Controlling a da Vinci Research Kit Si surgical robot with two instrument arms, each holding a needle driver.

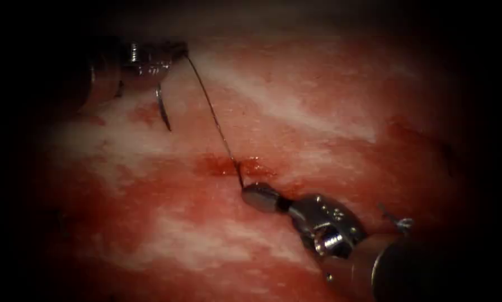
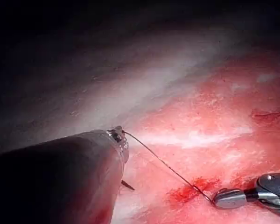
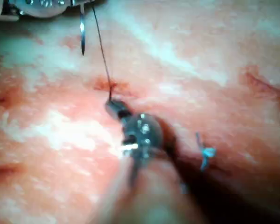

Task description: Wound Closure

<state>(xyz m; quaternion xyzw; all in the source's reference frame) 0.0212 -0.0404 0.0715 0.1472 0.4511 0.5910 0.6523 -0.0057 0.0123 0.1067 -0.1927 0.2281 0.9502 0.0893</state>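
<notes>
My left tool sits at the upper left, left of the cut, jaws shut on the curved needle. It holds the needle near its upper end, and the needle hangs free above the tissue with its point down. Dark thread runs taut from the left tool's tip down to a red wet spot on the cut. My right tool comes in from the lower right, jaws shut on the thread just below that spot. The left wrist view shows the thread reaching the right tool.
A second dark red cut lies at the far right of the tissue. Short pale blue cut ends of thread stick up beside the right tool's shaft, also seen as cut ends in the right wrist view.
</notes>
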